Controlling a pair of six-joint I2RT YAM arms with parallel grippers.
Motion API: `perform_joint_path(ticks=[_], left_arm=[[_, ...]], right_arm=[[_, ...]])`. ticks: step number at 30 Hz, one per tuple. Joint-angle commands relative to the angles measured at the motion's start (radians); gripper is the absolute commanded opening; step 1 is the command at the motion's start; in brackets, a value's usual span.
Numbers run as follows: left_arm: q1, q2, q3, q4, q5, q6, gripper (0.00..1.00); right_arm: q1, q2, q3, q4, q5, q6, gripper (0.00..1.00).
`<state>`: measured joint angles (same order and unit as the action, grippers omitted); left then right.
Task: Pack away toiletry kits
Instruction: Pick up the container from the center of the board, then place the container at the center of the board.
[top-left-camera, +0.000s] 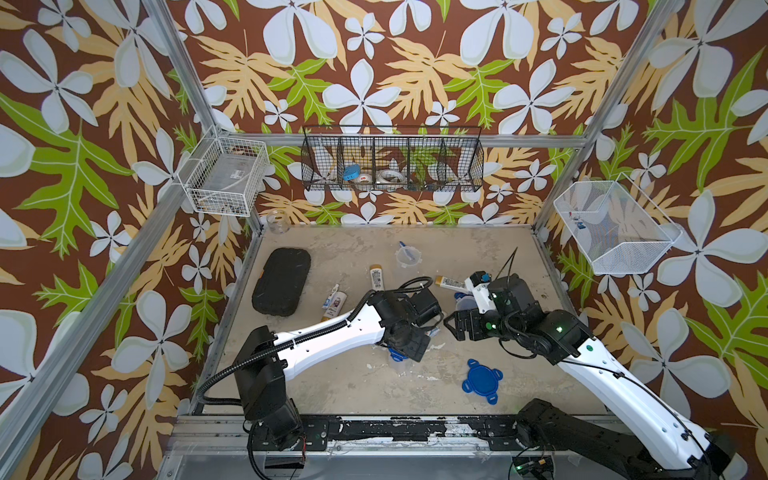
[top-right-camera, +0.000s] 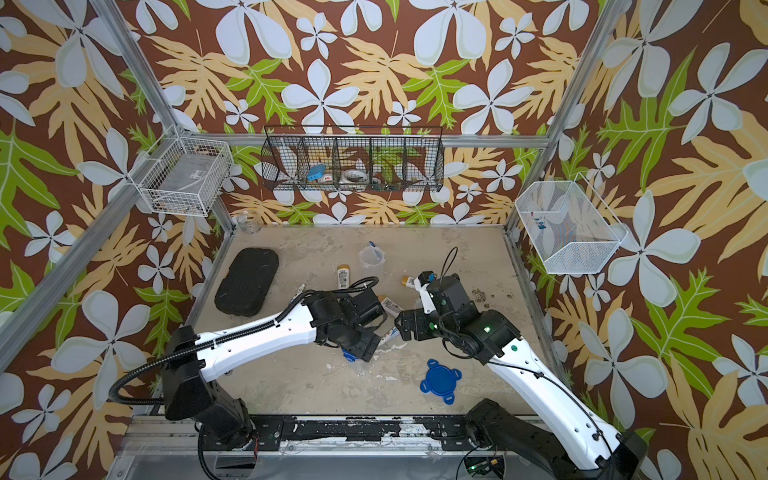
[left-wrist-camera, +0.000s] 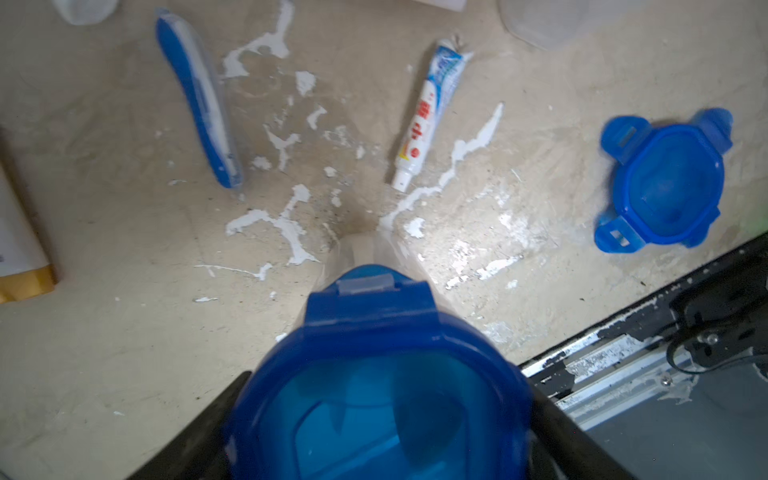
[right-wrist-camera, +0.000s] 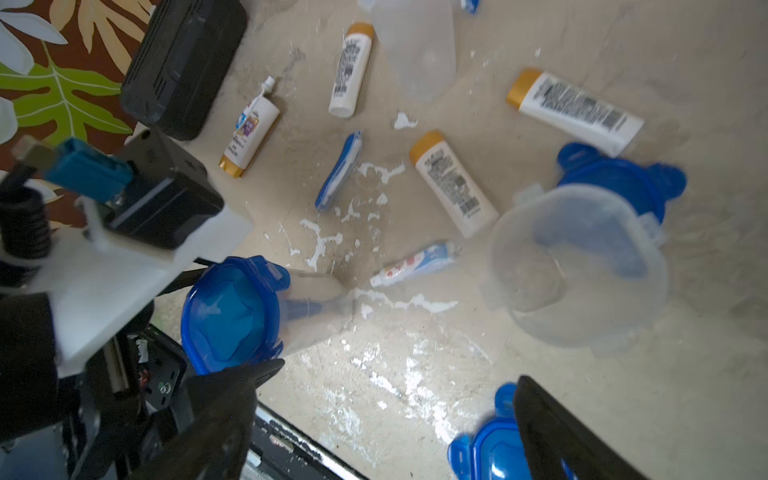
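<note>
Left wrist view has the closed cup (left-wrist-camera: 374, 395) front and centre: clear tapered body, blue four-tab clip lid facing the camera, base down on the worktop (left-wrist-camera: 124, 332) toward its front. The left end effector (left-wrist-camera: 386, 382) has its jaws spread wide on either side of that lid, right up against the rim. I can't tell whether they're actually squeezing it or just framing it. Right wrist view shows nothing inside the cup (looks empty, hard to be sure).

My take on handling: it's light, thin-walled and slick, so the body will probably flex and squirt out if pinched hard. The lid rim looks like the stiff bit, so across the lid between the tabs, or just under it, seems the place to grab.

Around it, a toothpaste tube (left-wrist-camera: 424, 120) and a sleeved toothbrush (left-wrist-camera: 199, 99) lie just beyond the base, and a loose blue lid (left-wrist-camera: 665, 178) sits off to one side. An open cup (right-wrist-camera: 582, 266) has another blue lid (right-wrist-camera: 623, 174) just beside it, near two gold-capped bottles (right-wrist-camera: 453, 183) (right-wrist-camera: 573, 110). A third cup (top-left-camera: 406, 257) stands at the back.

The right end effector (right-wrist-camera: 401, 370) is wide open with nothing in it, hovering close by, so the two arms crowding each other is what I'd watch. The black case (top-left-camera: 282, 282) is well clear.
</note>
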<state>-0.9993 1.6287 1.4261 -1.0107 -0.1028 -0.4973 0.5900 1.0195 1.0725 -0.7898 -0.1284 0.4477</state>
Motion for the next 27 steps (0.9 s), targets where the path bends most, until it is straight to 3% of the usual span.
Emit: perform_joint_path(ticks=[1,7,12,23,25,27], left_arm=[[0.105,-0.034,0.007,-0.006,-0.05,0.037,0.47],[0.411,0.02,0.121,0.031,-0.061,0.156,0.4],[0.576,0.158,0.273,0.078,-0.071,0.214,0.39],[0.652,0.45,0.551,0.112,-0.051,0.244,0.4],[0.652,0.466,0.557,0.111,-0.051,0.24,0.48],[0.654,0.47,0.563,0.107,-0.056,0.234,0.64]], right_arm=[[-0.004,0.06,0.063,-0.018,0.063,-0.084,0.96],[-0.004,0.172,0.123,0.005,0.019,-0.096,0.95],[-0.005,0.22,0.141,-0.002,-0.005,-0.118,0.94],[-0.004,0.266,0.198,-0.054,0.018,-0.128,0.94],[-0.004,0.266,0.212,-0.073,0.039,-0.133,0.94],[-0.004,0.257,0.216,-0.088,0.061,-0.137,0.95]])
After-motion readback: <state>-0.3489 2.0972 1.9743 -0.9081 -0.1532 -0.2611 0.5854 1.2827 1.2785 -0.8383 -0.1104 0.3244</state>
